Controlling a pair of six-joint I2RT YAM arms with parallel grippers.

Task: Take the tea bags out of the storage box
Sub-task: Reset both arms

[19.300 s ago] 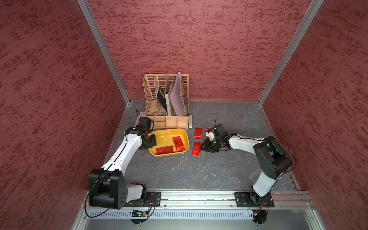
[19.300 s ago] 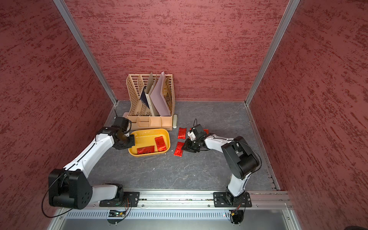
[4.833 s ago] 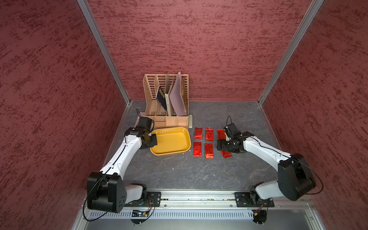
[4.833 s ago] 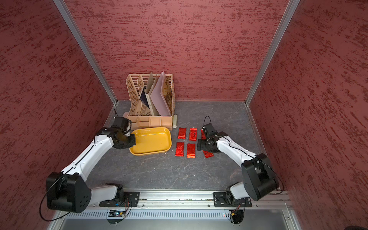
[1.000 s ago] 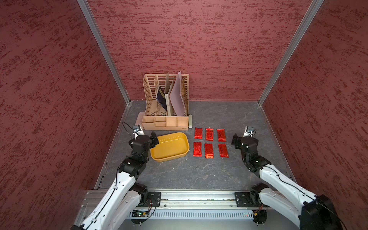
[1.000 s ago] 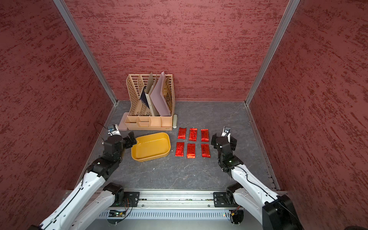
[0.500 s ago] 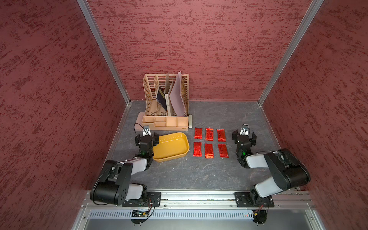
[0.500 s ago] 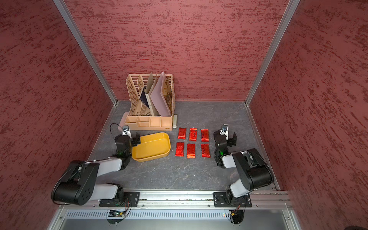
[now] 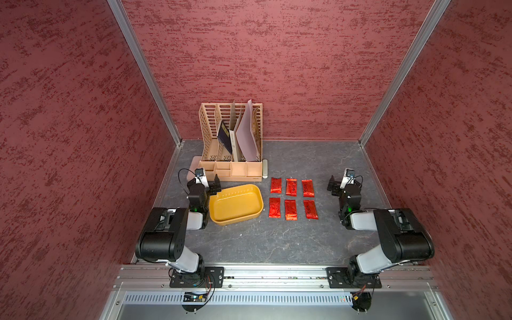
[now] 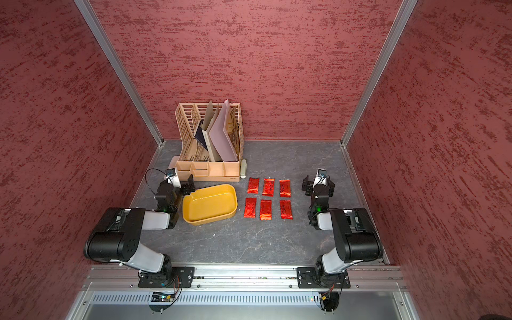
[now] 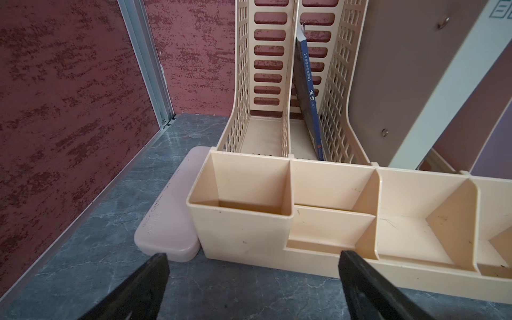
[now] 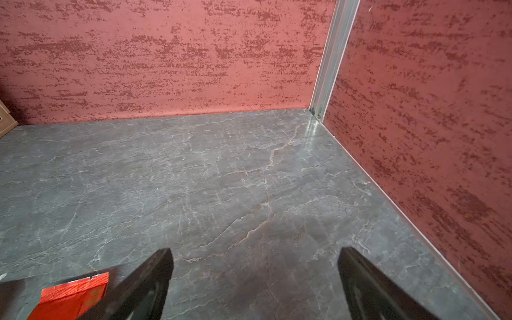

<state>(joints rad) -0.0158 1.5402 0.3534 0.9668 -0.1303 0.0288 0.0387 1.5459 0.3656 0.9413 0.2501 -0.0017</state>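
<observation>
The mustard-yellow storage box (image 9: 235, 221) (image 10: 210, 220) sits left of centre with nothing inside it. Several red foil tea bags (image 9: 291, 187) (image 10: 268, 187) lie flat on the table to its right, in two neat rows. My left gripper (image 9: 204, 183) (image 10: 177, 184) (image 11: 253, 257) is open beside the box's far left corner, facing the tan organizer. On the other side of the rows, my right gripper (image 9: 344, 184) (image 10: 318, 184) (image 12: 255, 252) is open over bare table. The right wrist view shows the corner of one tea bag (image 12: 72, 293) beside a finger.
A tan slotted desk organizer (image 9: 231, 144) (image 11: 304, 194) with a book and folders stands at the back. A pink case (image 9: 192, 166) (image 11: 169, 219) lies at its left and a small pale item (image 9: 265, 167) at its right. Red walls enclose three sides.
Both arms have folded back toward their bases and now rest low on either side. Both grippers stayed open. The box and tea bags have not moved in the last second.
</observation>
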